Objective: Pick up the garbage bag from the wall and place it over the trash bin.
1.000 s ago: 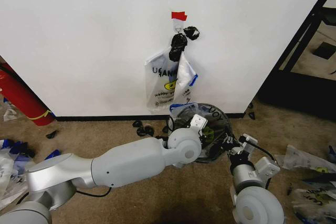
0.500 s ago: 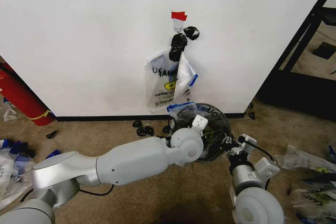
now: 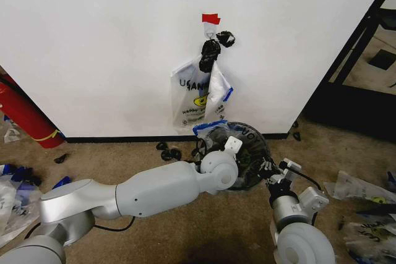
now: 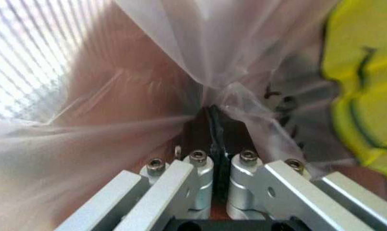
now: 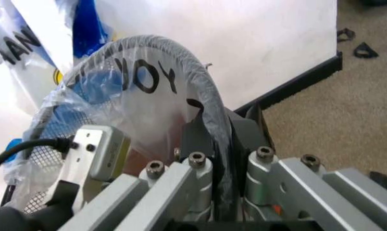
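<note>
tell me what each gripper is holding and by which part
Both grip the garbage bag at the trash bin: left gripper pinches a gathered fold inside, right gripper clamps bag film over the rim.

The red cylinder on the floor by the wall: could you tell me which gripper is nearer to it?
Left. The left gripper is at the trash bin, and the right gripper is farther from the red cylinder.

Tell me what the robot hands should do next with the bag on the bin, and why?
Probably tug the garbage bag a bit further down over the trash bin rim. The left hand is shut on plastic inside the bin, the right hand pinches bag and rim together, and the plastic looks bunched.
</note>
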Controlling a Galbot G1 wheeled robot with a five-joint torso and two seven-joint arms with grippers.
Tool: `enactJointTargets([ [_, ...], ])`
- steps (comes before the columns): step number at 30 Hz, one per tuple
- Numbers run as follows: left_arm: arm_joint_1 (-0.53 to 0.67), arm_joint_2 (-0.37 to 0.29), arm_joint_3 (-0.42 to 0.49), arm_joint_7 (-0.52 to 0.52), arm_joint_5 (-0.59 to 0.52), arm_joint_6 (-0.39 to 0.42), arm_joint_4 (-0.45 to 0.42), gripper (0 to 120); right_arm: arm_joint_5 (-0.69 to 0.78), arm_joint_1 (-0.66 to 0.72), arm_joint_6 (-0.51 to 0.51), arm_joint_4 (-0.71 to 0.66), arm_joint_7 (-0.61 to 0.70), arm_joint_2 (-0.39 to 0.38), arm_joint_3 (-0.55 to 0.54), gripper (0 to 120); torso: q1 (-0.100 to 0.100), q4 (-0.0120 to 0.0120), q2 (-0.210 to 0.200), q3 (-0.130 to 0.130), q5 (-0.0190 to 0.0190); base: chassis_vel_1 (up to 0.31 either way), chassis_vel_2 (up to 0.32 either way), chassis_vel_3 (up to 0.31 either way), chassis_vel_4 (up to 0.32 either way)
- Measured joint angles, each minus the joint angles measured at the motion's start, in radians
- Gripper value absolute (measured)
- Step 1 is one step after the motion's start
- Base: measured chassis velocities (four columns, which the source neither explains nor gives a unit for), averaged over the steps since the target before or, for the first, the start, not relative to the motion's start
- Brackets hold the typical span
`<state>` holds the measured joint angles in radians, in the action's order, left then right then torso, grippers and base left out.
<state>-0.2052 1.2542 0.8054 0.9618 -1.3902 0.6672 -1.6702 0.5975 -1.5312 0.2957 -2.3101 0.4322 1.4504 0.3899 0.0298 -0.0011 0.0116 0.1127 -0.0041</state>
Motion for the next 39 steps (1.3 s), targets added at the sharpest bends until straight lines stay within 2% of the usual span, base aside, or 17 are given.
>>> enactJointTargets([
  [6,0.001,-0.016,-0.023,-0.003,-0.013,-0.011,-0.048,0,0.0,0.006,-0.001,0.01,-0.004,-0.007,0.007,1,0.0,-0.0001,0.0,0.0,0.0,0.0,0.0,0.0,0.0],
  [14,0.031,-0.091,-0.023,0.008,-0.011,0.003,-0.13,0,0.015,0.017,-0.001,0.014,0.001,-0.011,0.023,1,0.0,0.0003,0.0,0.0,-0.0001,0.0,0.0,0.0,0.0],
  [17,0.031,-0.088,-0.028,0.011,-0.027,-0.002,-0.177,0,0.015,0.018,-0.001,0.013,0.002,-0.005,0.018,1,0.0,0.0,0.0,0.0,0.0,0.0,0.0,0.0,0.0],
  [21,0.035,-0.07,-0.019,0.011,-0.052,-0.005,-0.19,0,0.013,0.016,-0.001,0.01,0.002,-0.002,0.015,1,0.0,-0.0001,0.0,0.0,0.0,0.0,0.0,0.0,0.0],
  [27,0.035,-0.004,0.016,0.006,-0.03,-0.006,-0.09,0,0.008,0.0,-0.001,-0.012,0.0,-0.003,0.011,1,0.0,-0.0002,0.0,0.0,0.0001,0.0,0.0,0.0,0.0],
  [39,0.058,0.028,0.079,0.031,-0.025,0.024,-0.004,0,-0.046,-0.012,-0.016,-0.026,-0.018,-0.01,-0.016,1,0.0,0.0001,0.0,0.0,0.0001,0.0,0.0,0.0,0.0],
])
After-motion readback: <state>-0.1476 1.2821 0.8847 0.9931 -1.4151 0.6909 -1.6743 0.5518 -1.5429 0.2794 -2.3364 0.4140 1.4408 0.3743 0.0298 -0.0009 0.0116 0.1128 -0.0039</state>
